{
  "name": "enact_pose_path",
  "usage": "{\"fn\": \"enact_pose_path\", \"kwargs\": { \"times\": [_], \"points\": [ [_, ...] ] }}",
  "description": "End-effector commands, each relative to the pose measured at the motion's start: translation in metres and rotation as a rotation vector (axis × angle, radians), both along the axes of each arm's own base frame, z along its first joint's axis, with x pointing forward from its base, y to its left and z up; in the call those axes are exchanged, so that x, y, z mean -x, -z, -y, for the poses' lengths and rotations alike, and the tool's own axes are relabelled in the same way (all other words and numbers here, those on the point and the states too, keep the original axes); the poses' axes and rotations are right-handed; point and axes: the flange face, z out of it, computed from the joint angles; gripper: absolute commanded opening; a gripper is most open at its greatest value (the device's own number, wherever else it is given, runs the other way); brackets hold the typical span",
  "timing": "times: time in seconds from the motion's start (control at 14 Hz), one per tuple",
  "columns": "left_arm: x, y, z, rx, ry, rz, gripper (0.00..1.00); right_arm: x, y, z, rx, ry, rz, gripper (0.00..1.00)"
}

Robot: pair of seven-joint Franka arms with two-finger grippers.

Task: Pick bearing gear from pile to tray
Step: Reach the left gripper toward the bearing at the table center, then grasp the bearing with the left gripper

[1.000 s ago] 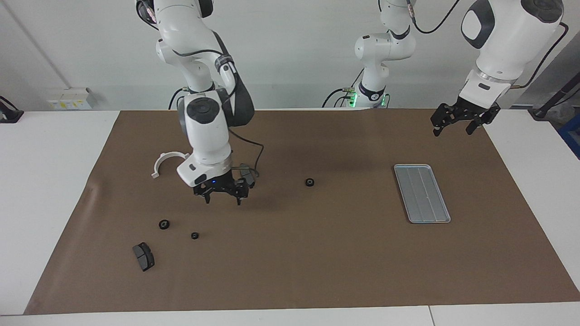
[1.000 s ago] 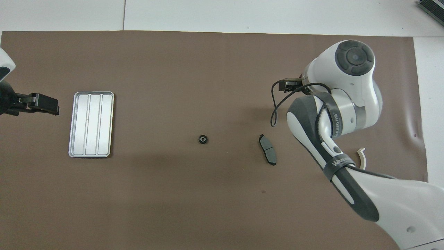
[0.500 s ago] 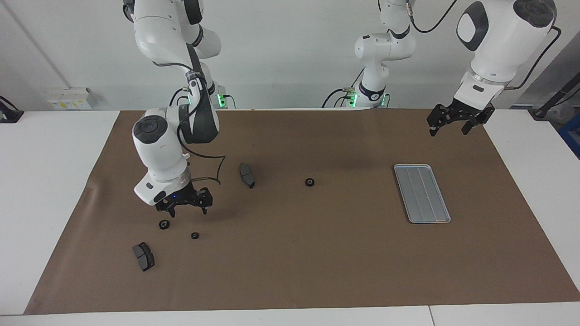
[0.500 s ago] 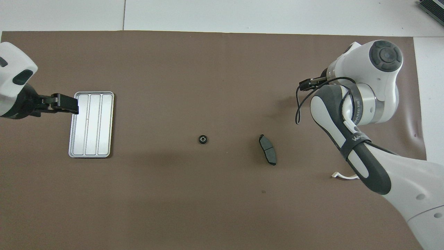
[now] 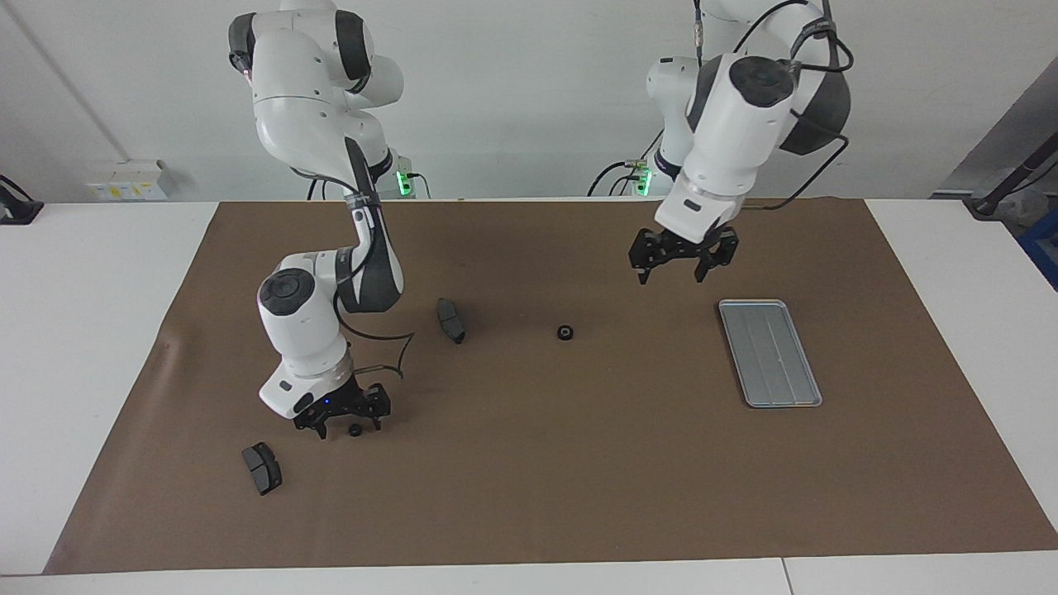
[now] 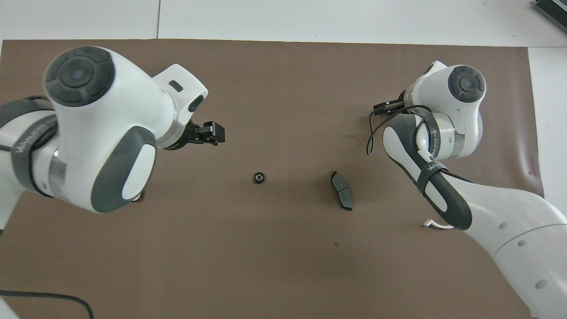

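- The right gripper point(image 5: 345, 420) is low over the brown mat point(image 5: 529, 463) at the right arm's end of the table, its fingers spread wide and pointing down.
- A small black gear point(image 5: 355, 430) sits on the mat between those fingers; whether either tip touches it I cannot tell, since the gear shows only as a dark spot there.
- A dark grey brake pad point(image 5: 261, 468) lies on the mat near the gripper, at about eight o'clock from it in the facing view, and apart from it.
- A second brake pad point(image 5: 450, 320) lies nearer to the robots, at roughly one o'clock from the right gripper in that view; it also shows in the overhead view point(image 6: 341, 196).
- Another black gear point(image 5: 564, 332) rests alone near the middle of the mat, at three o'clock from the second brake pad in the facing view, well apart from it.
- The left gripper point(image 5: 683, 258) hangs in the air with fingers spread and nothing between them, over bare mat at about one o'clock from the middle gear in the facing view.
- The tray point(image 5: 769, 353) lies flat on the mat toward the left arm's end of the table, with nothing on it.
- A sliver of the white half-ring bracket point(image 6: 436, 225) peeks out beside the right arm in the overhead view.
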Motion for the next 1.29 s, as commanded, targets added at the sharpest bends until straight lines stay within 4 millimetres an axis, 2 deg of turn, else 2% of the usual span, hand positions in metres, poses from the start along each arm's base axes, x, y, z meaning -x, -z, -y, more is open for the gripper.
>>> {"fn": "enact_pose_path", "kwargs": {
  "times": [0.0, 0.14, 0.21, 0.36, 0.5, 0.57, 0.79, 0.93, 1.0, 1.07, 1.21],
  "points": [
    [0.001, 0.026, 0.048, -0.004, -0.013, -0.020, 1.00, -0.004, -0.001, -0.001, -0.017, -0.026, 0.011, 0.88],
    [-0.002, 0.057, 0.086, -0.019, -0.043, -0.046, 1.00, -0.002, 0.003, -0.002, -0.016, -0.029, 0.005, 0.74],
    [-0.008, 0.076, 0.091, -0.024, -0.048, -0.051, 1.00, -0.002, 0.003, -0.002, -0.017, -0.028, 0.005, 0.70],
    [-0.019, 0.106, 0.103, 0.006, -0.050, 0.008, 1.00, -0.001, 0.004, -0.002, -0.015, -0.029, -0.006, 0.69],
    [-0.026, 0.137, 0.107, 0.007, -0.054, 0.017, 1.00, 0.000, 0.006, 0.001, -0.014, -0.025, -0.014, 0.69],
    [-0.029, 0.143, 0.106, 0.021, -0.057, 0.040, 1.00, 0.000, 0.006, 0.001, -0.014, -0.025, -0.015, 0.69],
    [-0.010, 0.188, 0.094, 0.000, -0.044, 0.043, 1.00, 0.000, 0.007, 0.002, -0.014, -0.024, -0.017, 0.60],
    [0.004, 0.198, 0.090, -0.016, -0.039, 0.019, 1.00, 0.000, 0.007, 0.002, -0.014, -0.024, -0.017, 0.58],
    [0.013, 0.200, 0.094, -0.023, -0.026, 0.011, 1.00, 0.000, 0.007, 0.002, -0.014, -0.024, -0.017, 0.55],
    [0.018, 0.204, 0.093, -0.030, -0.022, 0.001, 1.00, 0.000, 0.007, 0.002, -0.014, -0.025, -0.017, 0.51],
    [0.023, 0.206, 0.092, -0.039, -0.023, -0.014, 1.00, 0.000, 0.007, 0.002, -0.014, -0.025, -0.017, 0.33]
  ]
}}
